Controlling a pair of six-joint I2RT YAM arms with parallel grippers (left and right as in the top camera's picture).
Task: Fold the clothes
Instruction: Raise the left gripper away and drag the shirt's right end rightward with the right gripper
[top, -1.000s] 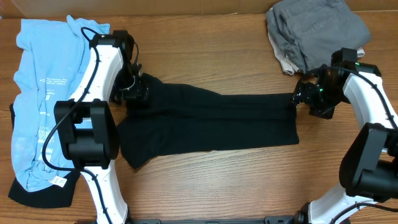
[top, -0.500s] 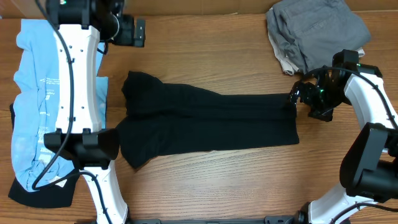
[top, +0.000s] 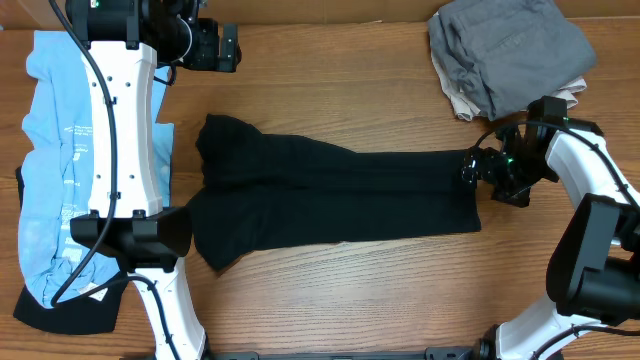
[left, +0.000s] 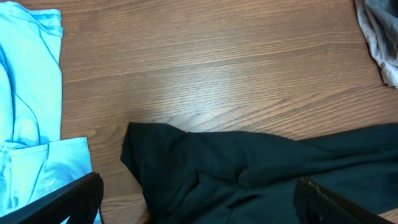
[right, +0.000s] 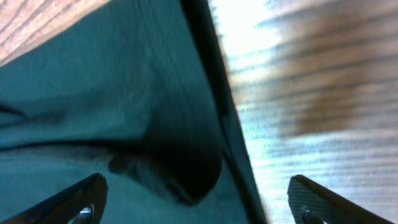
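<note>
Lying across the middle of the table (top: 330, 90), the black T-shirt (top: 330, 195) forms a long narrow band whose long axis runs left to right between the two arms. The right gripper (top: 474, 172) sits at the band's right short end. Its wrist view shows the jaws spread wide over the hem with nothing caught between them, though the picture is blurred. The left gripper (top: 225, 47) hangs well apart from the shirt, toward the table's far edge and beyond the left end, jaws likewise wide and empty. So the right arm is much the nearer. A fold end over end would, I judge, need the left arm brought down to the left end first. The light blue tee (top: 60, 150) lies at the far left and the grey garment (top: 505, 45) at the far right corner.
</note>
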